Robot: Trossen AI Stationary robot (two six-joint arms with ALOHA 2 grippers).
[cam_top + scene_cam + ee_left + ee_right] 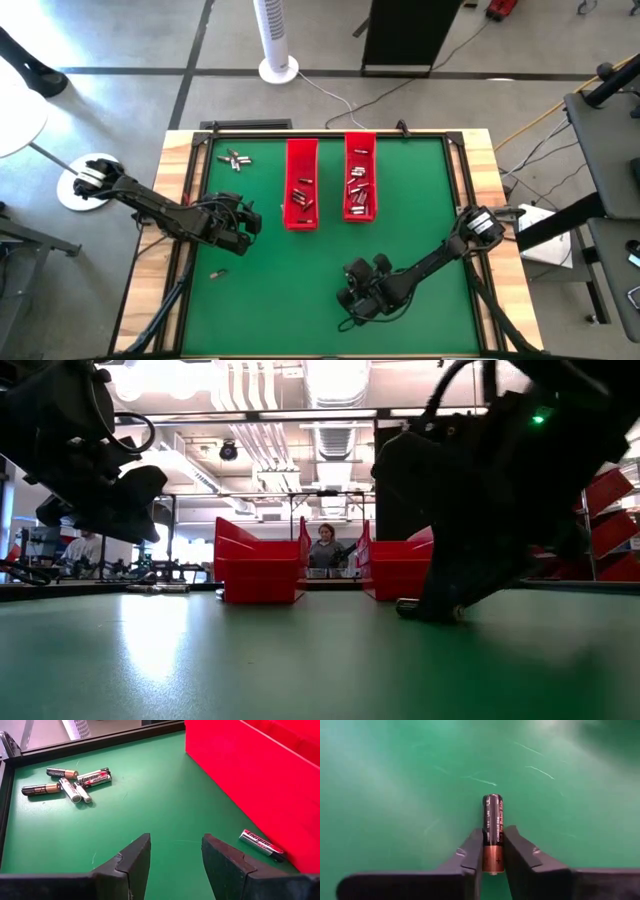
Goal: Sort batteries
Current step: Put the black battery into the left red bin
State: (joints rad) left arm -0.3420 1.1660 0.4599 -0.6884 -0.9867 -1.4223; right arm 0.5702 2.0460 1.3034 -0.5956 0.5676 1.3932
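One battery pinched, others loose

One black-and-copper battery [492,832] is clamped between the fingers of the right gripper [493,851], low over the green table [300,290]. The left gripper [176,854] is held partly open and empty; a battery cluster [70,781] lies ahead of it, a single silvery battery [261,843] beside its finger against a red tray [260,775].

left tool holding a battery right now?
No. In the left wrist view the left tool is open over bare green mat, with nothing between its fingers.
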